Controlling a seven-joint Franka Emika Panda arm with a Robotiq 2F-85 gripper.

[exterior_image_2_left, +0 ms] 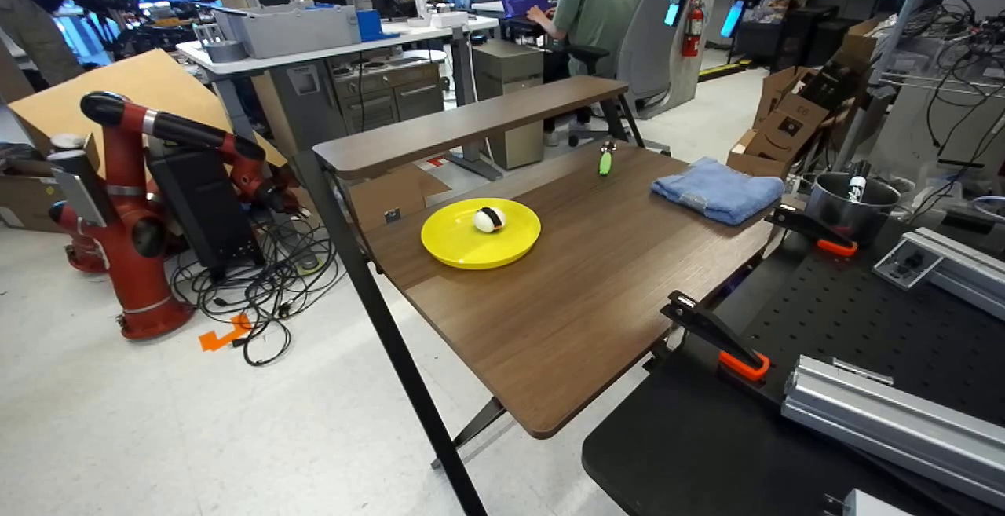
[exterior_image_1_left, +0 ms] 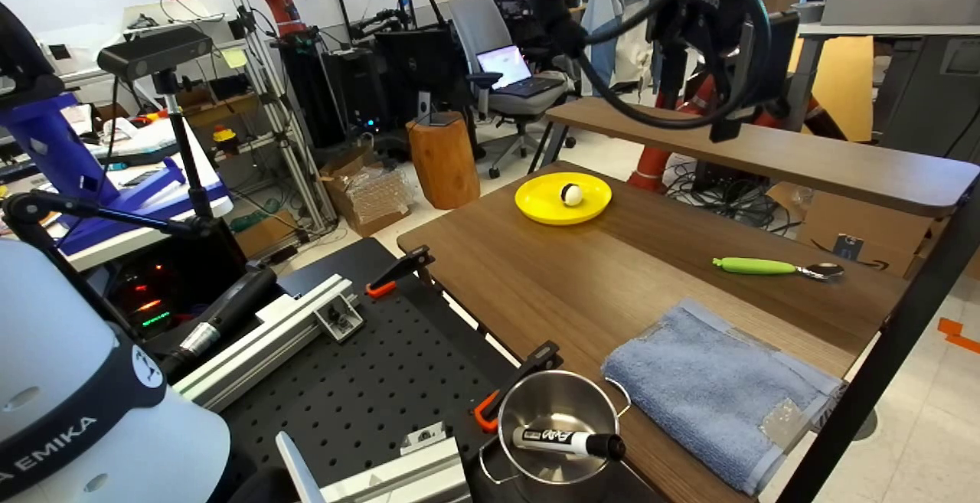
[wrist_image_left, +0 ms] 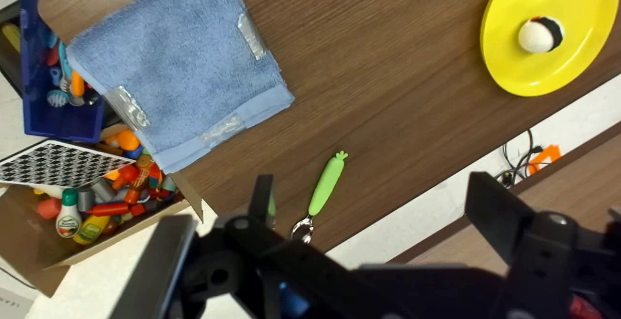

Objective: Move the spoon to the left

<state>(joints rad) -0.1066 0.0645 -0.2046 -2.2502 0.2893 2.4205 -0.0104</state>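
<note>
Wrist view: I look down past my gripper point(wrist_image_left: 372, 185), its fingers spread wide apart above the wooden table point(wrist_image_left: 388, 91).
Green-handled spoon point(wrist_image_left: 326, 185): lies on that table near the edge by the raised shelf point(exterior_image_1_left: 819, 158), its metal bowl and leafy handle tip both visible to me; in both exterior views the gripper hangs high, well apart from it.
Yellow plate point(exterior_image_1_left: 536, 202): sits toward the opposite end of the table from the folded blue towel point(exterior_image_1_left: 712, 388) and holds, near its middle, a white ball with a black band point(exterior_image_1_left: 573, 195).
Steel pot point(exterior_image_1_left: 547, 392): stands just beside a black-and-orange clamp point(exterior_image_1_left: 524, 377); I see an Expo marker point(exterior_image_1_left: 559, 440) leaning inside, its black cap up past the rim.
Cardboard box point(wrist_image_left: 29, 241): I have it in the wrist view, crowded with bright toy pieces point(wrist_image_left: 110, 209), a white bottle with a green cap point(wrist_image_left: 69, 214) and a yellow bottle point(wrist_image_left: 90, 230); a black-and-white patterned board point(wrist_image_left: 63, 163) covers part of it from my angle.
Blue bin point(wrist_image_left: 63, 127): next to that box, with utensils point(wrist_image_left: 77, 84) in it, one with an orange handle; some of its contents I cannot make out.
Grey bin point(exterior_image_2_left: 306, 35): its walls hide the inside from me.
</note>
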